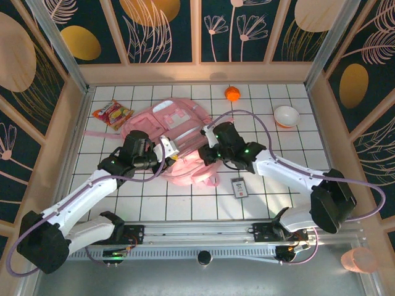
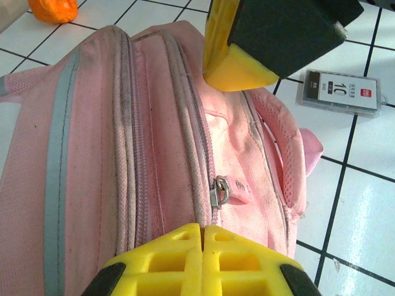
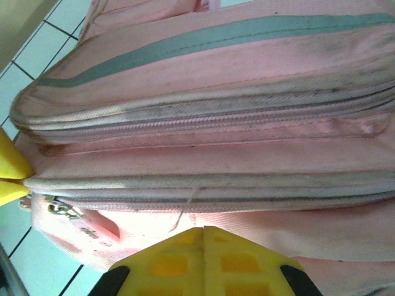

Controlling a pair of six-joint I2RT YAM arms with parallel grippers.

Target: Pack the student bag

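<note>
The student bag (image 1: 176, 123), a large pink backpack, lies mid-table with its zipped pockets facing up. My left gripper (image 1: 168, 153) is at its near left edge. In the left wrist view its yellow jaws (image 2: 203, 227) are shut on the bag's (image 2: 154, 154) zip seam, just below the metal zip pull (image 2: 220, 190). My right gripper (image 1: 207, 152) comes in from the right. Its jaws (image 3: 203, 229) are shut with the tips just over the bag's pink fabric (image 3: 247, 166) below the zip lines. The zip pull (image 3: 58, 209) lies left of them, untouched.
A snack packet (image 1: 112, 113) lies left of the bag. An orange (image 1: 232, 93) sits at the back and a white bowl (image 1: 286, 115) at the back right. A boxed card (image 1: 239, 187) lies near the front, beside the bag's lower corner.
</note>
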